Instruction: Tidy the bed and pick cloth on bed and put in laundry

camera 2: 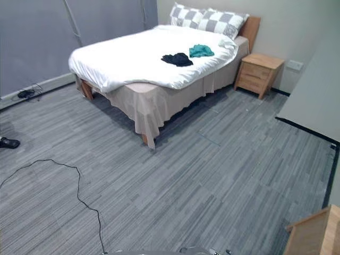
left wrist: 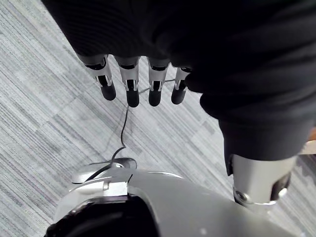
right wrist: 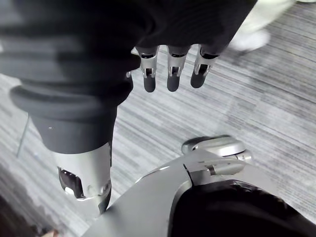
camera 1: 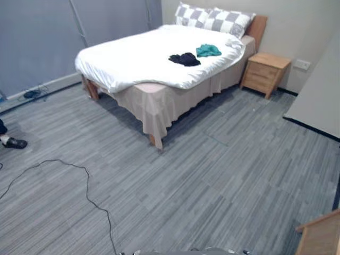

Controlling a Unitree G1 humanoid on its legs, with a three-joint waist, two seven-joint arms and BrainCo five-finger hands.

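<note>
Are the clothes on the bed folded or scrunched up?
Scrunched: the black cloth and teal cloth lie as crumpled heaps on the white duvet.

Bed (camera 1: 122,66) colours:
- duvet (camera 1: 154,42) plain white
- skirt (camera 1: 159,106) pale beige-pink, plain
- headboard (camera 1: 258,24) orange-brown wood
- pillows (camera 1: 228,21) at the bed's head: grey-and-white check

On the bed: black cloth (camera 1: 185,59), plain; teal cloth (camera 1: 208,50) beside it, nearer the pillows.

Nightstand (camera 1: 265,71) by the bed's head: light honey wood.

Floor (camera 1: 212,175) around the bed: grey, fine streaked lines, laid in blocks with alternating grain.

Wall (camera 1: 297,26) behind the headboard: cream. Curtain (camera 1: 42,37) on the bed's far side: blue-grey.

Left hand (left wrist: 129,86) and right hand (right wrist: 173,74): silver fingers, dark tips, black ribbed cover.
</note>
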